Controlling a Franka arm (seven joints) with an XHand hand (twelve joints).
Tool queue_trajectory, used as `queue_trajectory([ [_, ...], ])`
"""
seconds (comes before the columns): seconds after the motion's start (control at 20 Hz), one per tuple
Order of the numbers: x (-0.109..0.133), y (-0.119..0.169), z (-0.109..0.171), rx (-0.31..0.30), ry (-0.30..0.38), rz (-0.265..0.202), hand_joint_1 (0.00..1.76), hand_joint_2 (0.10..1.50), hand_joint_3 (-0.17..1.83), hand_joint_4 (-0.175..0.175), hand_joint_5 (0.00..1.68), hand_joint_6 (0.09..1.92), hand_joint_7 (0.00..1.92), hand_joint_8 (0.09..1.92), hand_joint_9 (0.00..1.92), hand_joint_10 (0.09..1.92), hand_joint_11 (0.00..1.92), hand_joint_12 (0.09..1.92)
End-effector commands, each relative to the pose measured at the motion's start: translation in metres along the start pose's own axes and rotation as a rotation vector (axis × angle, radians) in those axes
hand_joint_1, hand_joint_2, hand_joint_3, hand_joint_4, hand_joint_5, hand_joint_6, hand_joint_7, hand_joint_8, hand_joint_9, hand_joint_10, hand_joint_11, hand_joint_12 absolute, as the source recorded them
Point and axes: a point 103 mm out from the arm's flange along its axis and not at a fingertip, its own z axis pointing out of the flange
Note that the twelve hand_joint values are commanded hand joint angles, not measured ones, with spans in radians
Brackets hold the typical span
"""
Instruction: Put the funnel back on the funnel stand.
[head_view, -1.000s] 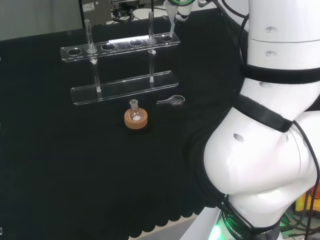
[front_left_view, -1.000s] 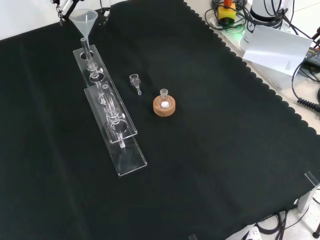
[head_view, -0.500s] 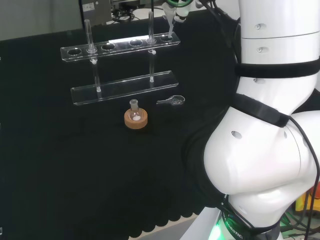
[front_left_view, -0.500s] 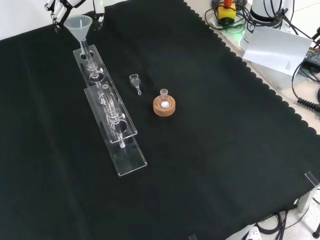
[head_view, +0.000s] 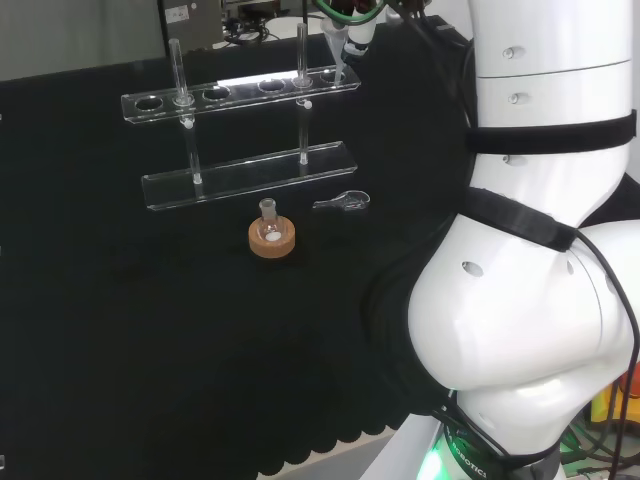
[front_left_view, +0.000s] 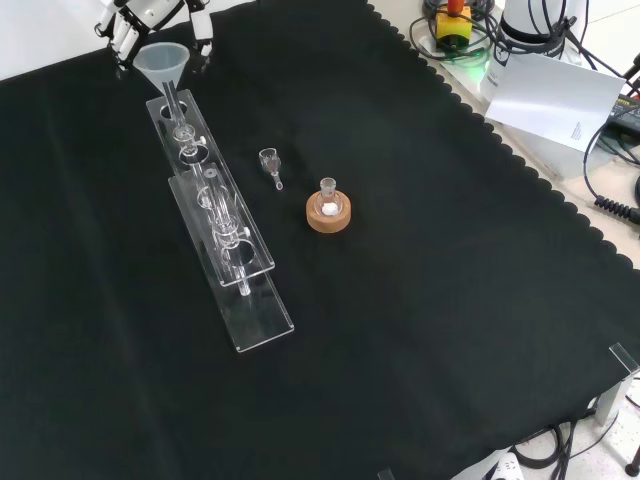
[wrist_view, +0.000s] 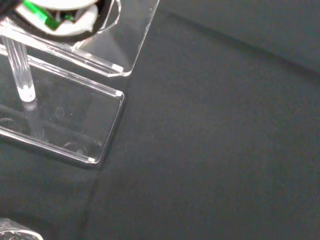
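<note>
Your hand (front_left_view: 150, 12) sits at the far end of the funnel stand (front_left_view: 215, 215) in the front view, its fingers (front_left_view: 200, 25) curled down on either side of the funnel (front_left_view: 163, 62). The cone sits between them, but whether they touch the rim you can't tell from here. The funnel hangs upright, its stem above the stand's upper shelf. In the head view that same funnel (head_view: 336, 45) shows at the right end of the stand (head_view: 245, 130), stem pointing down at the shelf. Near the stand's middle on the counter (front_left_view: 420, 300), a small round flask (front_left_view: 328, 197) rests on a cork ring (front_left_view: 328, 215). Between that ring and the stand lies a small glass scoop (front_left_view: 270, 163), well apart from your hand.
</note>
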Motion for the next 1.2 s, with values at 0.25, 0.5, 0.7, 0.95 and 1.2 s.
queue_trajectory([
  [0.25,0.005,0.004,0.001,0.010,-0.006,0.001,0.85,0.62,0.68,-0.033,0.38,0.70,0.51,0.84,0.70,0.63,0.35,1.32],
  [0.5,0.010,0.005,0.006,0.025,-0.005,-0.005,0.85,0.61,0.68,-0.036,0.35,0.64,0.46,0.83,0.67,0.63,0.35,1.32],
  [0.7,0.010,0.006,0.008,0.051,0.004,-0.005,0.84,0.61,0.69,-0.039,0.34,0.51,0.39,0.80,0.61,0.66,0.32,1.33],
  [0.95,0.012,0.005,0.011,0.082,0.013,-0.006,0.80,0.59,0.68,-0.039,0.30,0.22,0.23,0.73,0.46,0.69,0.24,1.37],
  [1.2,0.016,0.002,0.012,0.097,0.020,-0.003,0.76,0.58,0.65,-0.039,0.23,0.10,0.15,0.70,0.40,0.69,0.20,1.38],
])
